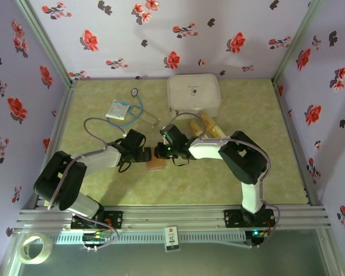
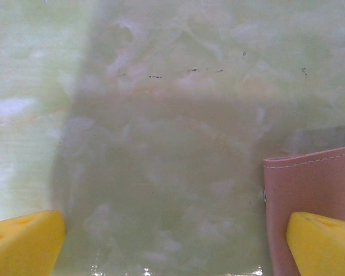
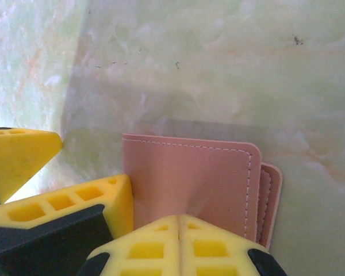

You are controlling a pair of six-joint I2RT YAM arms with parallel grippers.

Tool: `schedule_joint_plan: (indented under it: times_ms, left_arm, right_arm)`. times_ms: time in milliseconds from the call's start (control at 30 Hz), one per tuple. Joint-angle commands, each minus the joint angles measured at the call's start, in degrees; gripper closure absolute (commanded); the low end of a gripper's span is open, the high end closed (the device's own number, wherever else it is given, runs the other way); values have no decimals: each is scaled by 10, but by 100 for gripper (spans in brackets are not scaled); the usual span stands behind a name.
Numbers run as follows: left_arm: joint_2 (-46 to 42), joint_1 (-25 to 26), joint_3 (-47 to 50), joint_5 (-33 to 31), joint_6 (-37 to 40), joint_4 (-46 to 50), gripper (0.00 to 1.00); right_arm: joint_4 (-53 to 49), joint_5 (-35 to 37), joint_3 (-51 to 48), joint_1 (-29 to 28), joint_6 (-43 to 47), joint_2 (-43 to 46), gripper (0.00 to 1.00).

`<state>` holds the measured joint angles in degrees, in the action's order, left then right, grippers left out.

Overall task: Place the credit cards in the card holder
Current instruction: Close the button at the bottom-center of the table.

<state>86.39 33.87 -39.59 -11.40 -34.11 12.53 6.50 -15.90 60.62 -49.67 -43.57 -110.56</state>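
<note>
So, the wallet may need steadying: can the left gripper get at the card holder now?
Probably yes: the left gripper is open, and the card holder lies at one finger with nothing between. The right gripper crowds it.

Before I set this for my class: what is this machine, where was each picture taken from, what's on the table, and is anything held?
Two robot arms are bolted to a table, each ending in a two-finger pincer. One picture looks down from above; the other two come from cameras on the wrists. On the table lie a brown wallet, long yellow objects, a white case and a packet. The left pincer is open, one finger over the wallet's edge. The right pincer is shut, tips against the wallet; whether it pinches it is unclear.
</note>
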Motion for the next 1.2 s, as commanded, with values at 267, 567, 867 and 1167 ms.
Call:
schedule_joint_plan:
  times_ms: [267,567,867,1167]
  left_arm:
    - [18,1,-1,-11,-7,27,0]
    - [14,2,-1,-11,-13,31,0]
    - [7,2,-2,-11,-26,38,0]
    - [-4,2,0,-14,-29,47,0]
  right_arm:
    - [-56,67,-82,-43,39,-11,100]
    - [-103,111,-72,-54,91,-15,100]
    - [-54,161,-123,-95,90,-44,100]
    - [119,157,-206,-117,45,-116,100]
